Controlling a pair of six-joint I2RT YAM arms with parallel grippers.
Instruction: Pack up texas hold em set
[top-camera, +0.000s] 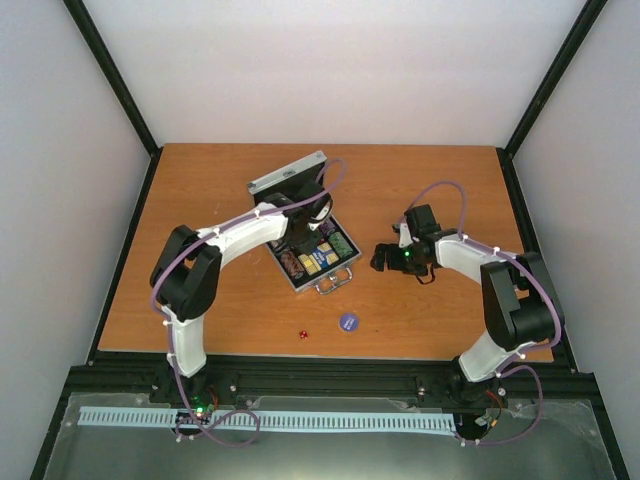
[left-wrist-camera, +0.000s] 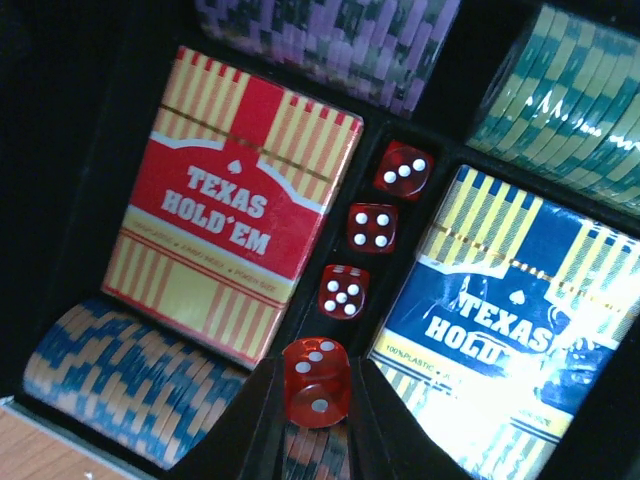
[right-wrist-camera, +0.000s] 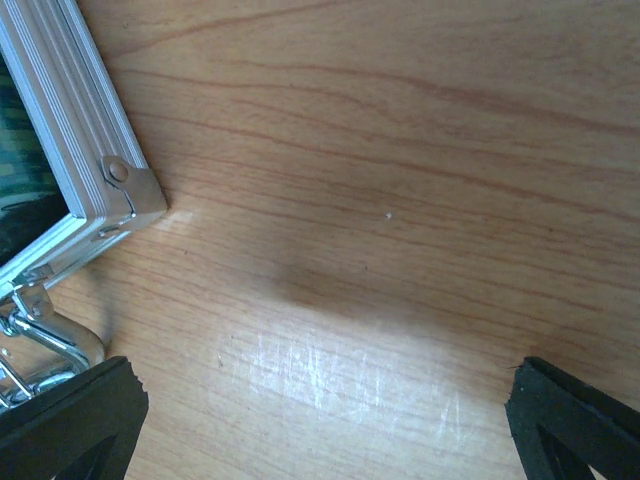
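1. 3 dice (left-wrist-camera: 372, 227) sit in the open case's (top-camera: 288, 176) slot; left gripper (left-wrist-camera: 316, 398) pinches a 4th die (left-wrist-camera: 316, 375) over its end.
2. Remaining: 1 table die (top-camera: 303, 333), blue-purple disc (top-camera: 348, 321), closing up; right gripper (right-wrist-camera: 320, 420) gapes empty.

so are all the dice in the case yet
No, one red die lies on the table outside the open case, near the blue-purple disc.

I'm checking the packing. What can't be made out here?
Top view: left arm hides part of the case interior; loose die too small to read.
Left wrist view: blue card box cut off at the edge; held die hides the slot beneath.
Right wrist view: case cropped at left.
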